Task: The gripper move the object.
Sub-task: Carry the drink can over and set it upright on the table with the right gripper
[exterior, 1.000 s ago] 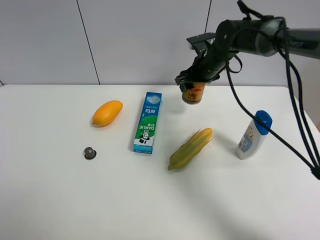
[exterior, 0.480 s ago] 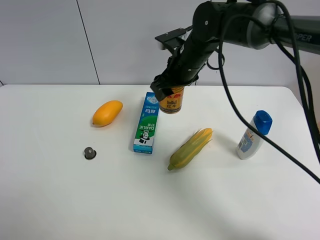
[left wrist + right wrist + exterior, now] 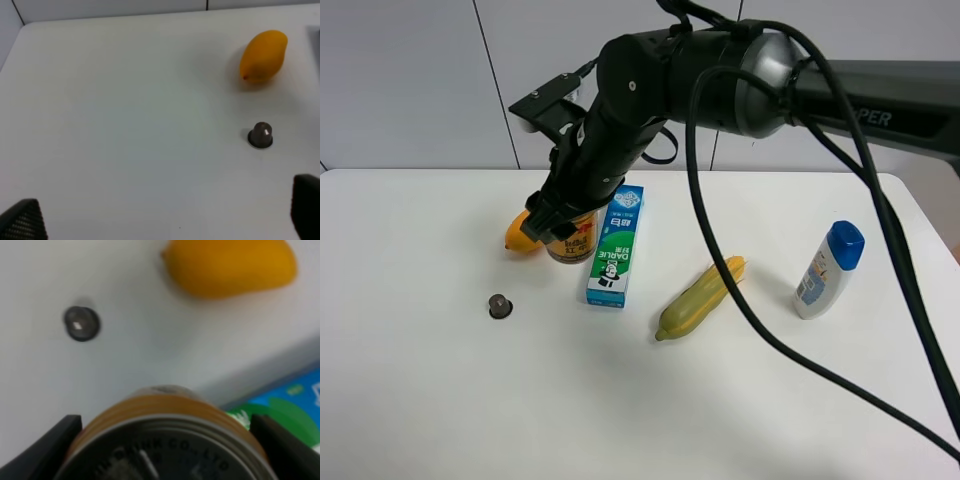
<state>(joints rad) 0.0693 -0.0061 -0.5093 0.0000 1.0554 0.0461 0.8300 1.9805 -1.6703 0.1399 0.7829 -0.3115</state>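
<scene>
My right gripper [image 3: 558,222], a black jaw on a thick dark grey arm, reaches across to the left half of the table. It is shut on the gold-orange can [image 3: 573,241] with red markings. The can hangs upright over the table, between the mango [image 3: 519,238] and the toothpaste box [image 3: 616,245]. In the right wrist view the can's silver top [image 3: 167,442] fills the space between the fingers [image 3: 52,447]. My left gripper [image 3: 165,217] is open and empty; it does not show in the exterior high view.
A small dark cap [image 3: 500,305] lies left of the box, in front of the mango. A corn cob [image 3: 701,297] lies right of the box. A white bottle with a blue cap [image 3: 828,269] stands at the right. The left wrist view shows the mango [image 3: 263,56] and the cap [image 3: 260,135].
My right gripper has carried the can from the back right, over the toothpaste box, leftward and a little up to beside the mango. The other things have not moved.
</scene>
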